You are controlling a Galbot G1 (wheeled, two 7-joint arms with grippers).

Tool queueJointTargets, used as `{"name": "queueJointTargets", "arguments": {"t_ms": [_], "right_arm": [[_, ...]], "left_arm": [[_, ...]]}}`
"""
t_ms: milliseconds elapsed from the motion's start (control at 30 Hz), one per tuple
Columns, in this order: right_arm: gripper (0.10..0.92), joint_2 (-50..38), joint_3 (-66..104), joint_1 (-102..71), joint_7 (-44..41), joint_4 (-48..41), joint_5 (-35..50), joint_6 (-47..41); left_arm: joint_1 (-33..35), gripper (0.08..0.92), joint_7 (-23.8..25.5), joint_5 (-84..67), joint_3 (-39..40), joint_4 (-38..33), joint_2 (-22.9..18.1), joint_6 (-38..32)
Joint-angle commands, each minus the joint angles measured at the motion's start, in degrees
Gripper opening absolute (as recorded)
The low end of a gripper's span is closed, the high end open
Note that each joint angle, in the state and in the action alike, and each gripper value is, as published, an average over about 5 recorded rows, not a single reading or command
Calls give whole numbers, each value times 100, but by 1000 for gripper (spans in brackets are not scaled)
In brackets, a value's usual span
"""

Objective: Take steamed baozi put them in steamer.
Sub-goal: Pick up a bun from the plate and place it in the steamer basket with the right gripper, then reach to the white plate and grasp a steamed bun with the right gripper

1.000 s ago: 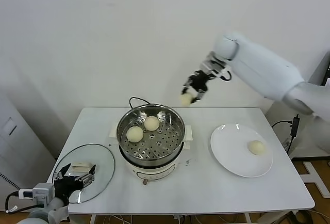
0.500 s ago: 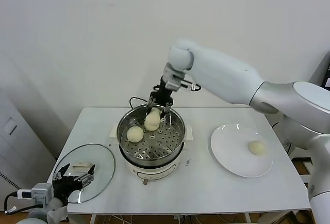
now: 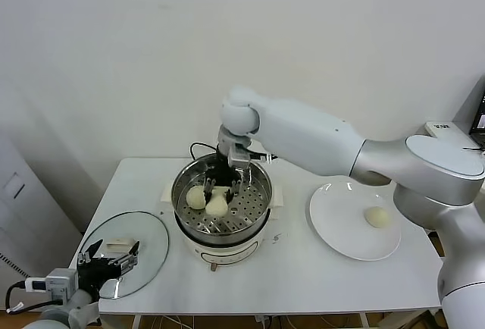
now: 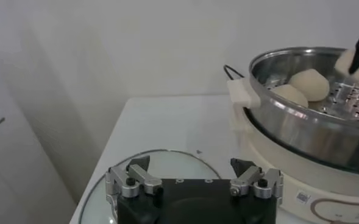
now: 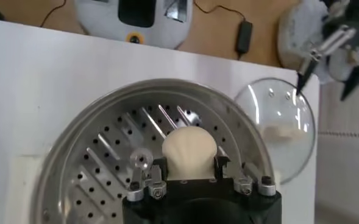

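1. Three baozi sit at the steamer [image 3: 221, 192]: one held baozi [image 3: 218, 205] clamped in the right gripper [image 3: 220, 192] low over the perforated floor, a second baozi [image 3: 196, 197] just beside it toward the robot's left, and a third, seen in the left wrist view, tucked behind it. A fourth baozi [image 3: 377, 217] waits on the white plate [image 3: 333, 230]
2. Doing it well, by judgement: lower till the bun rests on the holes, w/o pressing it flat, then part the fingers gently & lift straight up; keep clear of the neighbour bun and the steel rim
3. Right gripper's grip looks centred on the dome in the right wrist view, so a clean drop seems likely
4. Left gripper [image 4: 192, 182] is parked, spread wide, holding nothing, over the glass lid [image 3: 125, 252] at the table's near-left corner
5. Surface: white table [image 3: 303, 276], steamer on a white cooker base [image 3: 227, 251] w/ black cord [image 3: 198, 148] behind
6. Room: plain white wall [image 3: 151, 56]
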Motion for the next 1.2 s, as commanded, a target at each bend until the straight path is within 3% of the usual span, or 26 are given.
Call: {"name": "queueJointTargets", "arguments": {"t_ms": [33, 533, 933, 1200], "right_arm": [[467, 54, -27, -207, -31, 193, -313, 50], [487, 52, -77, -417, -122, 261, -539, -86], [797, 21, 130, -296, -84, 170, -575, -273], [823, -378, 536, 265, -146, -514, 0, -1154]], "left_arm": [[16, 823, 3, -4, -8, 2, 6, -9], [51, 823, 8, -5, -30, 1, 3, -47], [58, 823, 10, -5, -30, 2, -8, -51], [52, 823, 8, 5, -21, 2, -19, -38]]}}
